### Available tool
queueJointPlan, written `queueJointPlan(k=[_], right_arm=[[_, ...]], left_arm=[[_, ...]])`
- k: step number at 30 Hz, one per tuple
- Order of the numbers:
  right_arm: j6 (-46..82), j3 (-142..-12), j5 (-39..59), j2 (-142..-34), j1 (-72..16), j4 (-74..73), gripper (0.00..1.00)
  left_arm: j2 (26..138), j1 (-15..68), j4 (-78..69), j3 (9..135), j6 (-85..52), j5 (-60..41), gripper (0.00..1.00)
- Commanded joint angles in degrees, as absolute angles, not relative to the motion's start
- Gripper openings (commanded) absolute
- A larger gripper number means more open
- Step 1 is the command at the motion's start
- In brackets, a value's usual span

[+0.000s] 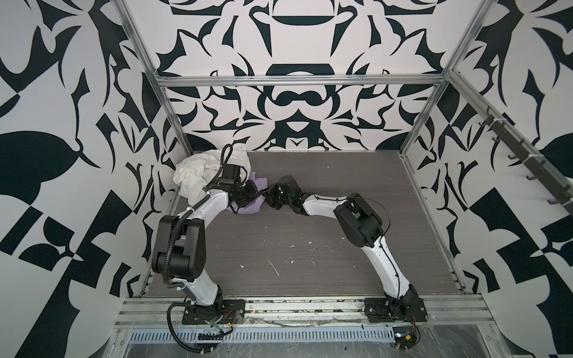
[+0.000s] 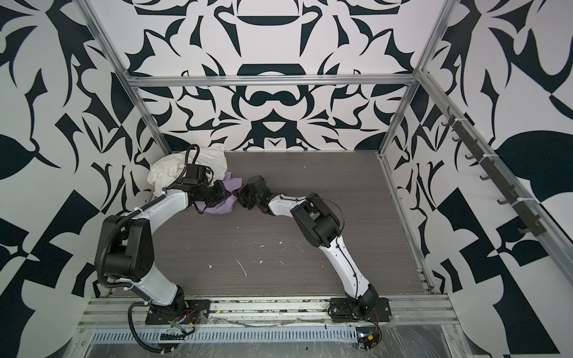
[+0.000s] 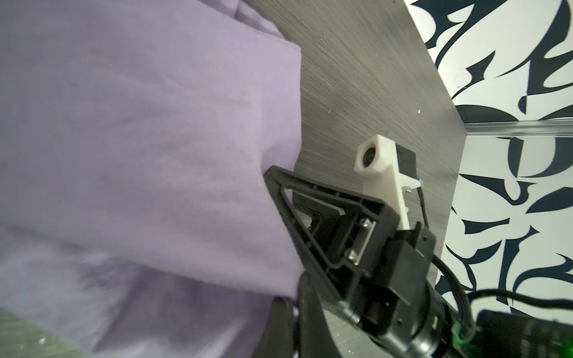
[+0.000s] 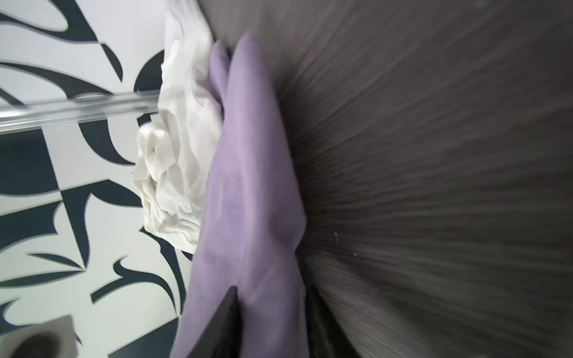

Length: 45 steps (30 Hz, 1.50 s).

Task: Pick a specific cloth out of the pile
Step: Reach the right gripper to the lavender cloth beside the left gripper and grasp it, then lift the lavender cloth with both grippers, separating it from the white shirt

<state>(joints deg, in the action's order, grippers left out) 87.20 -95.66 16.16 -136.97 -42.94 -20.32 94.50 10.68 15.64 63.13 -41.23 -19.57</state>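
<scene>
The lilac cloth (image 1: 248, 211) (image 2: 221, 208) lies on the grey table, at the right foot of the pile. The pile is mostly a crumpled off-white garment (image 1: 198, 173) (image 2: 169, 173) in the back left corner. Both grippers meet at the cloth. My left gripper (image 1: 256, 198) (image 2: 230, 197) is shut, with the cloth's edge at its tips (image 3: 296, 305). From the right, my right gripper (image 1: 269, 199) (image 2: 241, 197) has a fold of the cloth (image 4: 248, 186) between its two fingers (image 4: 228, 322). The white garment (image 4: 173, 155) lies just behind the cloth.
The table (image 1: 325, 192) is walled by patterned panels and aluminium posts. A rail of hooks (image 1: 511, 148) runs along the right wall. White flecks (image 1: 273, 266) dot the table's front half. In the left wrist view the right gripper's black finger (image 3: 310, 223) and its white camera mount (image 3: 378, 158) sit beside the cloth.
</scene>
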Motion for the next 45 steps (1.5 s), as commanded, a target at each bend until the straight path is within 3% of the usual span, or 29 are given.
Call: queueJointPlan(k=[1,7,15,45], right_arm=[[86.58,-98.0,16.37,-135.24,-42.98,-21.09,0.25],[86.35,-97.77,16.09,-134.34,-42.98,-21.53,0.09],[84.29,-96.23,15.12,-131.89,-42.91,-21.4,0.0],[74.3,-100.52,12.13,-126.3,-43.33,-14.78,0.0]], left_arm=[[92.02,11.57,16.35,63.19,-42.01,-22.32,0.0],[91.58,11.86,16.87,63.96,-41.84,-22.11,0.0],[90.56,11.87,18.17,64.68,-40.98,-21.38,0.0],[85.92,12.0,22.88,69.12,-37.23,-18.04,0.0]])
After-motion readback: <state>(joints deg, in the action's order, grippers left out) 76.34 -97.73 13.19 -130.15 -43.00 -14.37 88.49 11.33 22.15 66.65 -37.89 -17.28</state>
